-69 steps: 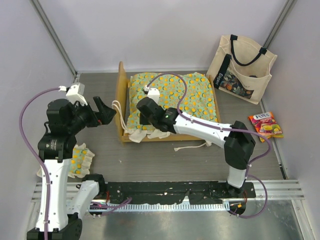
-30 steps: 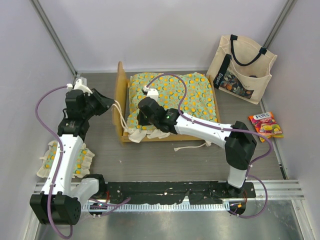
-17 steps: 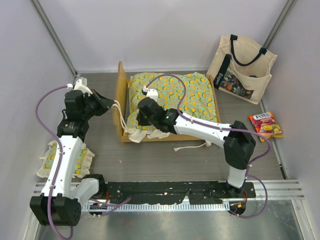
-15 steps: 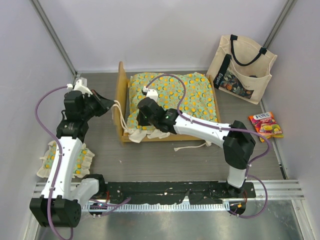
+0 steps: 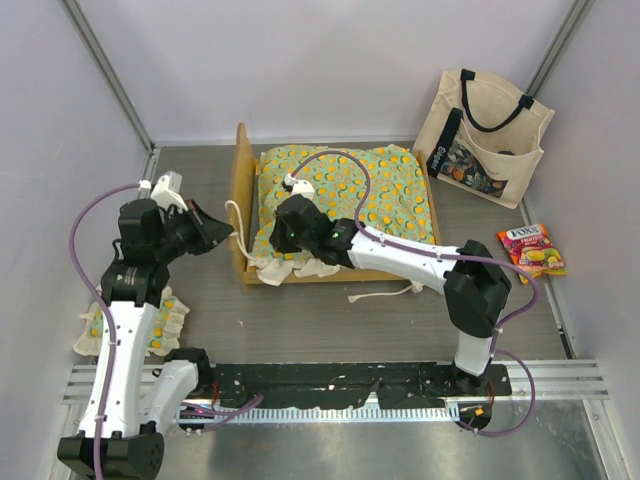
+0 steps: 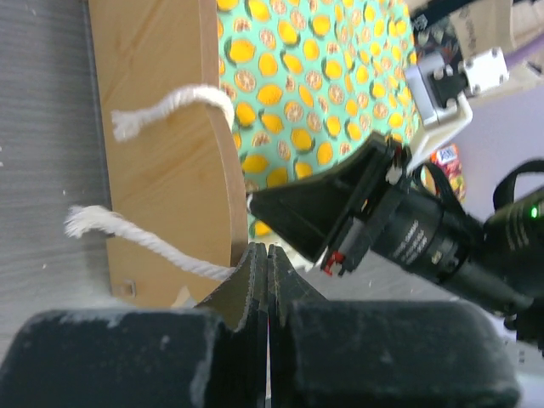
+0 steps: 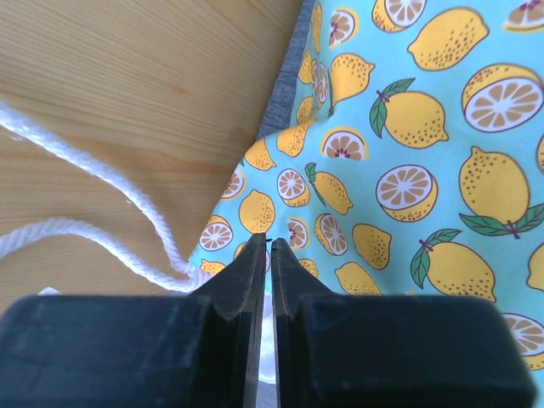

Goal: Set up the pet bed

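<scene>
**Robot arms tending the head of a pet bed.** The pet bed (image 5: 241, 165) is sitting toward the back of the worktop (image 5: 330, 320), its curved headboard (image 6: 161, 170) on the left. The lemon-print mattress cushion (image 5: 390, 190) is already lying inside the wooden frame. Its near-left corner is looking rumpled, with cream ruffle spilling over the front rail.

The left claw (image 5: 220, 238) is hovering just outside the headboard with its jaws pressed together. Seen from its own camera, it is apparently pinching a white tie (image 6: 144, 242) that is draping over the headboard's edge. The right claw (image 5: 278, 243) is hovering above the cushion's corner just inside the headboard. Its jaws are all but together, with only a sliver showing between them, and I cannot tell whether any cloth is caught there.

To my eye, the step in hand is securing the cushion at the head end, with one arm hovering over the fabric while the other is drawing the cord. The next move is calling for the left claw to open and let go of that cord, gently enough not to drag the cushion out or shift the light frame.

A small ruffled pillow (image 5: 165, 320) is lying under the left arm. A tote bag (image 5: 485, 130) and a sweets packet (image 5: 530, 248) are sitting close together on the right.
</scene>
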Robot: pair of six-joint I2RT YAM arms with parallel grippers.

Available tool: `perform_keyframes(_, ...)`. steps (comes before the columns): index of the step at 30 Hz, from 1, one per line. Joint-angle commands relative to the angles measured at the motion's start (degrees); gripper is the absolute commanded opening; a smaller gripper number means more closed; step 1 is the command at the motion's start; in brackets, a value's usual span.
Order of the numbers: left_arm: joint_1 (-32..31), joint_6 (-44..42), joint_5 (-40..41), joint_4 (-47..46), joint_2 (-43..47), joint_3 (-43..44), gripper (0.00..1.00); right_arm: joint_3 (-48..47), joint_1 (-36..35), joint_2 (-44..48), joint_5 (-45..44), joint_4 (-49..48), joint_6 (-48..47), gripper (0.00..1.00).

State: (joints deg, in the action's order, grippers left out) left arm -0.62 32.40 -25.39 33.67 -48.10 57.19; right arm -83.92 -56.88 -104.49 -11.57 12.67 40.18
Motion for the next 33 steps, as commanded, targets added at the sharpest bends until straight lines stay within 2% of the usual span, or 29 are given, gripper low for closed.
perform_keyframes(1,0.4,-5.6,-5.5,8.6,3.3,-1.0,0.0,1.0,0.0,3.3,1.7,-3.6,-1.4,0.13)
perform_keyframes(7,0.4,-9.3,-6.5,23.7,7.5,-2.8,0.0,2.2,0.0,4.2,1.2,-3.6,-1.3,0.14)
perform_keyframes(11,-0.7,-9.1,-4.4,27.6,8.6,-4.2,0.0,2.5,0.0,4.5,0.2,-3.6,-0.6,0.18)
perform_keyframes(12,-0.7,-8.6,-3.8,27.2,9.4,-4.4,0.0,2.7,0.0,4.6,-0.1,-3.5,-0.3,0.2)
perform_keyframes(13,-0.7,-7.9,-2.6,25.5,10.1,-4.5,0.01,2.8,0.1,4.6,-0.6,-3.4,0.7,0.25)
perform_keyframes(16,-0.7,-4.3,-0.3,18.6,12.6,-3.4,0.21,2.8,0.1,4.8,-2.1,-3.4,3.8,0.39)
perform_keyframes(18,-0.7,-1.9,1.9,15.0,13.5,-2.6,0.27,2.1,0.1,3.9,-2.7,-2.5,6.7,0.43)
perform_keyframes(19,-0.7,-1.4,2.4,11.9,13.2,-1.6,0.38,0.9,0.1,3.4,-3.4,-1.8,7.7,0.46)
perform_keyframes(24,-0.7,-2.4,3.8,8.6,7.9,2.8,0.44,-3.0,0.1,-0.3,-4.9,2.2,13.8,0.49)
perform_keyframes(29,-0.6,-4.8,3.8,8.6,5.6,5.1,0.47,-7.6,-0.2,-4.5,-4.0,2.9,15.2,0.5)
perform_keyframes(30,-0.7,-5.0,3.9,8.6,5.6,5.1,0.48,-8.1,-0.3,-5.1,-4.5,3.9,16.2,0.55)
perform_keyframes(33,-0.7,-5.2,4.0,8.5,5.7,4.6,0.48,-12.3,-0.3,-9.1,-6.4,10.7,17.6,0.56)
